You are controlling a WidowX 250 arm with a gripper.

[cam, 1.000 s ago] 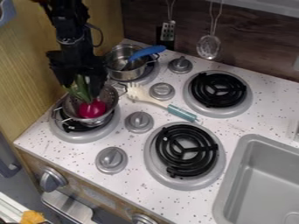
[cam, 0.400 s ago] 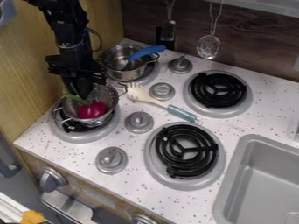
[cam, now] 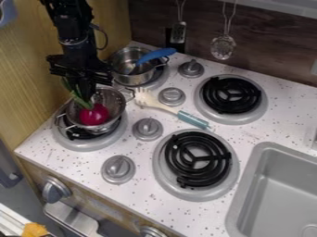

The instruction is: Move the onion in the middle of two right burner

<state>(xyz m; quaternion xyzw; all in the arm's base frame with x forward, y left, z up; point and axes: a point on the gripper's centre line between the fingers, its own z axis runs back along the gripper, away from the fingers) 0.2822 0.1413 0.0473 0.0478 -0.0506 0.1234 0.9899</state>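
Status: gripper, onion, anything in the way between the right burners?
Gripper at the leaves above the onion, hold unconfirmed. Onion's red bulb in the colander. Teal-handled fork pokes into the target gap, possible obstruction.

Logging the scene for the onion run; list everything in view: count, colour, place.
onion: one, magenta with green stalk, in the colander
colander: one, silver, on the near left burner
pot: one, silver, on the far left burner
blue-handled utensil: one, in the pot
fork-ended utensil: one, pale with teal handle, between the burners
right burners: two, black coils, grey rims
left burners: two, grey rims
knobs: four grey on the counter, two on the front panel
hanging utensils: two, metallic, back wall
sink: one, grey, right
arm: one, black, upper left
hand: one, black, over the colander
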